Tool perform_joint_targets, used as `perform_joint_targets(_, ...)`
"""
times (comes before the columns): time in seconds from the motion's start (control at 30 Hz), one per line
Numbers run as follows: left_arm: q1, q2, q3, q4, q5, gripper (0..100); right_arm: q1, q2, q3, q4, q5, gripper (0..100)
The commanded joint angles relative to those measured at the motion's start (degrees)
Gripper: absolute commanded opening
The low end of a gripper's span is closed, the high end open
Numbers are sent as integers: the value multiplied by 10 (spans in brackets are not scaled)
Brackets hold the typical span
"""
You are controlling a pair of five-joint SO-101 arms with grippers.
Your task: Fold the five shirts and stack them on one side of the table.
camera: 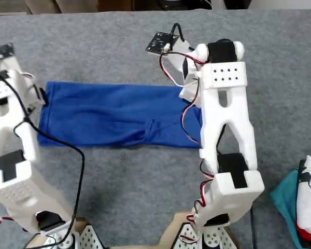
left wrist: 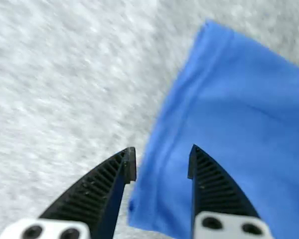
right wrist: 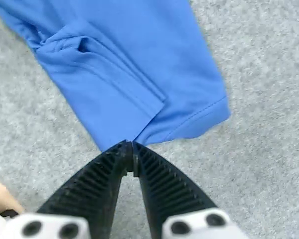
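Near you at the table's point(camera: 129, 197) right edge sits a pile of clothes point(camera: 303, 199), and farther out the blue shirt point(camera: 114, 116) lies flat, your left gripper point(left wrist: 162, 164) spread wide over one end, your right gripper point(right wrist: 133, 158) pinched closed at the other end's hem, grip on cloth unclear.

Bright blue fabric shirt point(camera: 114, 119), folded into a long flat band, small pucker mid-length, stretched from left jaws to right jaws. Pile of teal, white and red shirts point(camera: 303, 199), well apart beyond right jaws.
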Motion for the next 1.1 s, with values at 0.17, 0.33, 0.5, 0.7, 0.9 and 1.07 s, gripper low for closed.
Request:
perform_joint_targets(0.17,4,207,-277,150,-69,190,8,-76,-25,11,-4,5)
perform_joint_targets(0.33,8,325,-433,222,-74,191,8,-93,-15,11,-4,5)
perform_joint_targets(0.5,14,417,-548,276,-105,191,8,-126,39,11,-3,5)
perform_joint_targets(0.7,31,465,-539,295,-103,190,8,-170,78,8,-2,5)
perform_joint_targets(0.9,32,429,-453,295,-103,184,13,-197,84,9,-1,5)
perform_joint_targets(1.07,40,402,-384,295,-103,77,13,-214,96,9,-1,5)
